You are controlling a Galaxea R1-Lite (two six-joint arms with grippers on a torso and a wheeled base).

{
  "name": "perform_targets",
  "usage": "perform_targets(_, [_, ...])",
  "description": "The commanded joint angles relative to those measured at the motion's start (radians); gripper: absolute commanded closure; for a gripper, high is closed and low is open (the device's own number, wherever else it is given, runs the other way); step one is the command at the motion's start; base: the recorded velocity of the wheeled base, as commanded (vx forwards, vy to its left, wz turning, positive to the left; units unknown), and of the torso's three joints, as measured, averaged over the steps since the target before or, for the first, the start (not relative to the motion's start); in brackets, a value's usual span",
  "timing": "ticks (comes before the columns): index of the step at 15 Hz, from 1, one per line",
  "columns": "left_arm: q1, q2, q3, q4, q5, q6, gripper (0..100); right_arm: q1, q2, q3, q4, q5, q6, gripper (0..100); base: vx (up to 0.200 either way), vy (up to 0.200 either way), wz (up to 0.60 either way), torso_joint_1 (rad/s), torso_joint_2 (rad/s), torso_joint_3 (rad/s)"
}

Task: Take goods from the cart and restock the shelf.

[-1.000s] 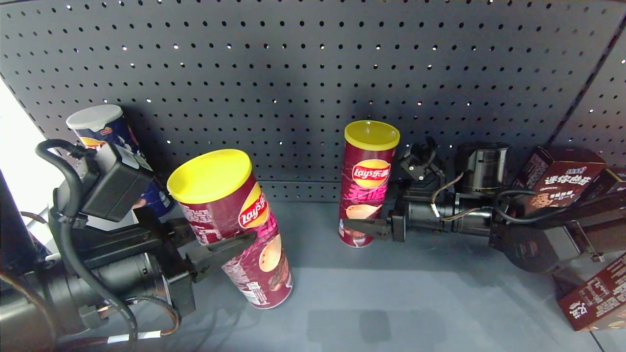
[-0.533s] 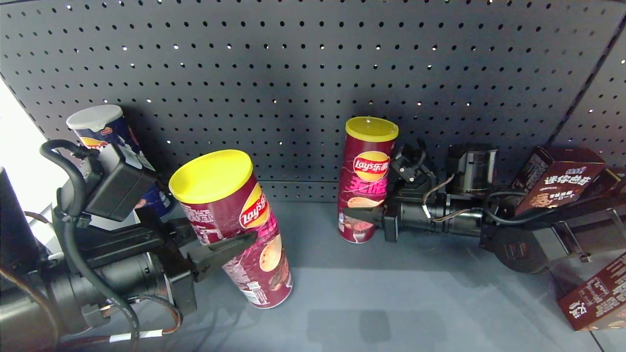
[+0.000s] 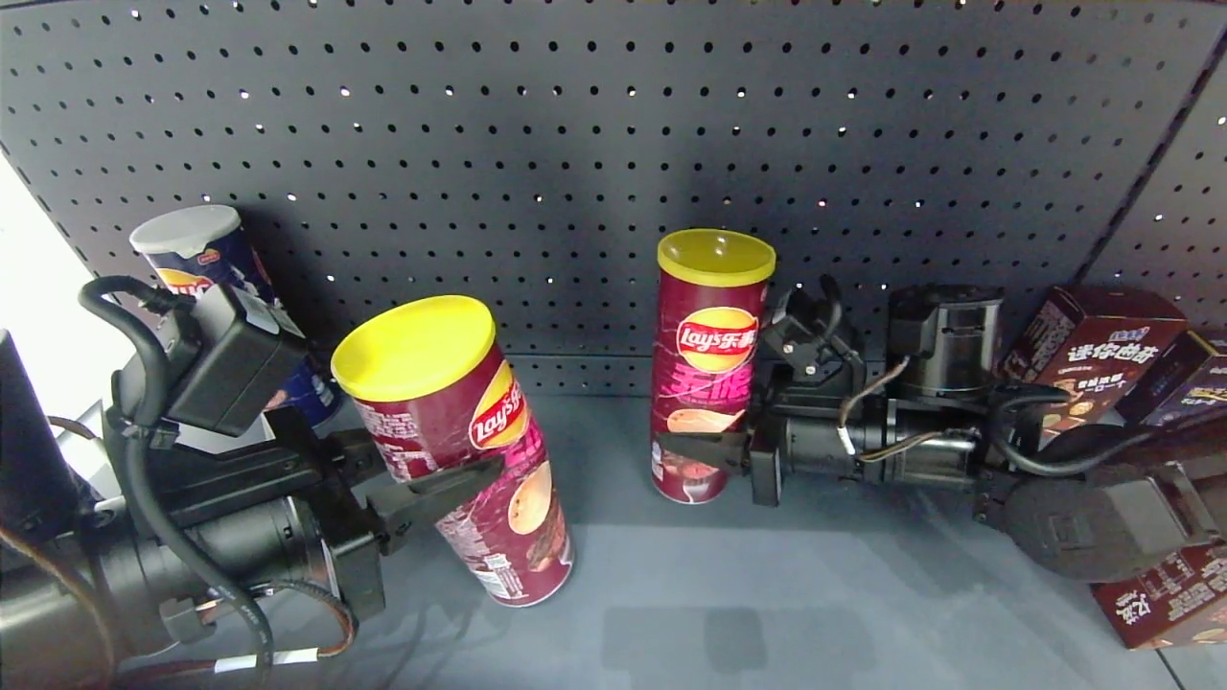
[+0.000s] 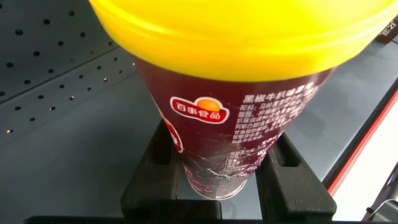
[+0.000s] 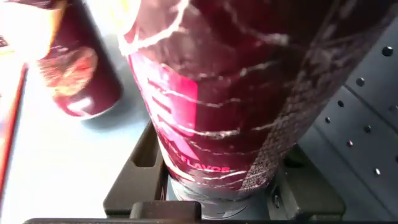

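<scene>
The left gripper (image 3: 460, 484) is clamped on a red chips can (image 3: 451, 431) with a yellow lid. This can is tilted, at the lower left of the frame, with its base low on the grey shelf (image 3: 767, 594). The right gripper (image 3: 685, 450) is clamped on a second red can (image 3: 711, 355), upright in the centre, near the pegboard (image 3: 575, 125). A blue can (image 3: 206, 254) stands at the upper left, and brown boxes (image 3: 1093, 350) are at the right edge.

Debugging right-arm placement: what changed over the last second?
The right gripper closed on the upright chips can and shifted it slightly toward the robot's left and, it seems, nearer the camera. Nothing released. The left gripper keeps the tilted chips can where it was; blue can and boxes unchanged.
</scene>
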Motion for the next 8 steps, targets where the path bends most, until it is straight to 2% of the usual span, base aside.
perform_targets(1, [0.000, 0.000, -0.002, 0.000, 0.000, -0.001, 100, 0.029, -0.109, 0.082, -0.003, -0.016, 0.000, 100, 0.000, 0.000, 0.00, 0.000, 0.00, 0.000])
perform_targets(8, [-0.001, -0.001, 0.009, 0.000, 0.000, 0.001, 100, 0.117, -0.277, 0.309, -0.004, -0.103, 0.003, 100, 0.000, 0.000, 0.00, 0.000, 0.00, 0.000])
